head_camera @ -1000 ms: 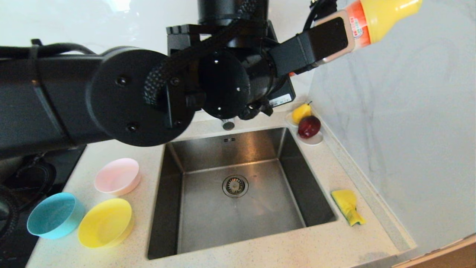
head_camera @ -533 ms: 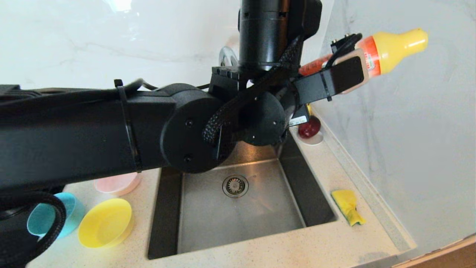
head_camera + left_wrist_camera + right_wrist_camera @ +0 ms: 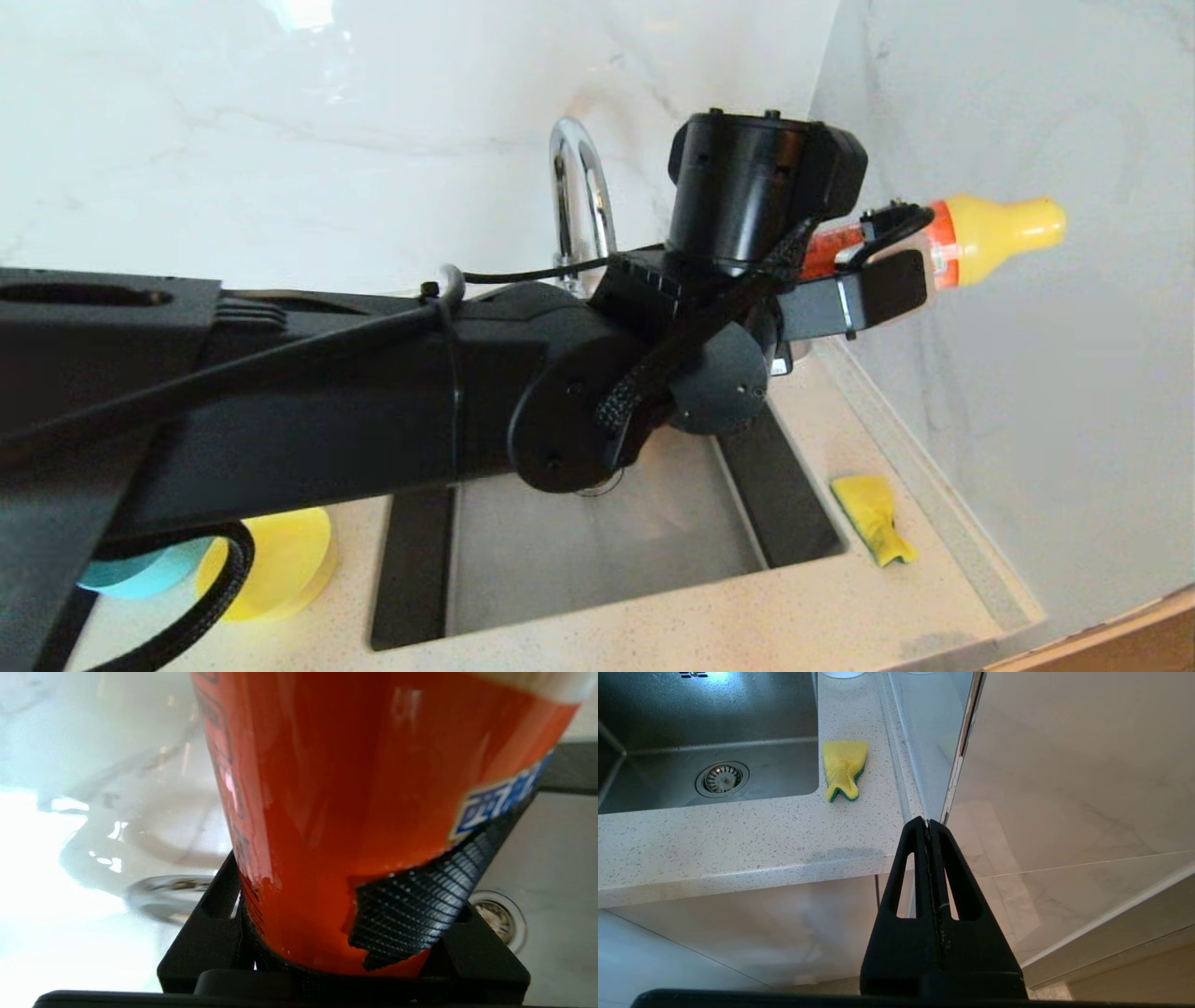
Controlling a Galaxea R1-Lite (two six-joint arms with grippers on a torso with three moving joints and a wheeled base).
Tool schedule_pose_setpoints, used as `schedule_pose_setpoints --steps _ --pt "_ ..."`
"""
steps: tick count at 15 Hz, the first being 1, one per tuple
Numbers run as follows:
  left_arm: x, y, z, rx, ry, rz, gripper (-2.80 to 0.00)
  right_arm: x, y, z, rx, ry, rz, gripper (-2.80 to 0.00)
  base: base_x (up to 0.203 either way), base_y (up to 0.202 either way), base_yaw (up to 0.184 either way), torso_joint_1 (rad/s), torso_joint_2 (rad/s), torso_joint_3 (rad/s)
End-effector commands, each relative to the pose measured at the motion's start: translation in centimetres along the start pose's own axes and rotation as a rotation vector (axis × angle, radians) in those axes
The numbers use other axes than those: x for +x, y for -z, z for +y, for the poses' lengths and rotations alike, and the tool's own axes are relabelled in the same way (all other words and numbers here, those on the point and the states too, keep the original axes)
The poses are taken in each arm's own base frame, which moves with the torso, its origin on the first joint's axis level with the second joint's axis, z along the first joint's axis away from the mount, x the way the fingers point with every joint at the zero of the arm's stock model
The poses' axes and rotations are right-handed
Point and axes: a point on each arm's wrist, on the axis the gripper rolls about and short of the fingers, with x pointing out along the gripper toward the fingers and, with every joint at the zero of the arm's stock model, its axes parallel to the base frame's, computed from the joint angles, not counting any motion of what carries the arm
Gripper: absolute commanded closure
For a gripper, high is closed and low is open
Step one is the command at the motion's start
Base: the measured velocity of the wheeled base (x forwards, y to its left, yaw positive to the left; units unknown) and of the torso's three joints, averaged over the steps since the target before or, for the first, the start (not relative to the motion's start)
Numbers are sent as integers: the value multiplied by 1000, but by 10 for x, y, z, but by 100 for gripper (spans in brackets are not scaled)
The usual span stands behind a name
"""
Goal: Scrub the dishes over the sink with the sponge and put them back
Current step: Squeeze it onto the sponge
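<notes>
The left end effector (image 3: 873,280), at upper right of the head frame above the sink (image 3: 607,551), pinches an orange bottle (image 3: 943,245) with a yellow cap, held level. The right end effector (image 3: 928,823) sits below the surface (image 3: 738,844) edge, fingers pressed together. The sponge (image 3: 873,518) lies on the surface at lower right, just beside the sink. Yellow bowl (image 3: 289,551) and blue bowl (image 3: 149,574) sit at lower left, partly hidden.

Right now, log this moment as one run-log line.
left tool: shut on orange bottle, held level by the tap | right tool: shut, parked off counter | sponge: untouched, right of sink
</notes>
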Motion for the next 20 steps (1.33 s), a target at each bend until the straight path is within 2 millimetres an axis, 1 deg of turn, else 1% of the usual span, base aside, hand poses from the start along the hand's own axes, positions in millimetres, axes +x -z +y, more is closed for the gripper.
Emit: schedule_pose_setpoints --steps 1,3,6,9,14,20 --pt "8 -2 -17 23 20 13 0 0 0 0 0 -1 -1 0 0 0 0 0 0 0" --pt "11 -2 -28 32 23 30 0 0 0 0 0 -1 -1 0 0 0 0 0 0 0" --pt "16 3 -45 59 47 70 0 0 0 0 1 -1 -1 0 0 0 0 0 0 0" --pt "24 7 -66 65 39 75 0 0 0 0 0 -1 -1 0 0 0 0 0 0 0" --pt "30 14 -89 141 41 101 0 0 0 0 0 -1 -1 0 0 0 0 0 0 0" --pt "41 22 -121 184 48 201 0 0 0 0 0 -1 -1 0 0 0 0 0 0 0"
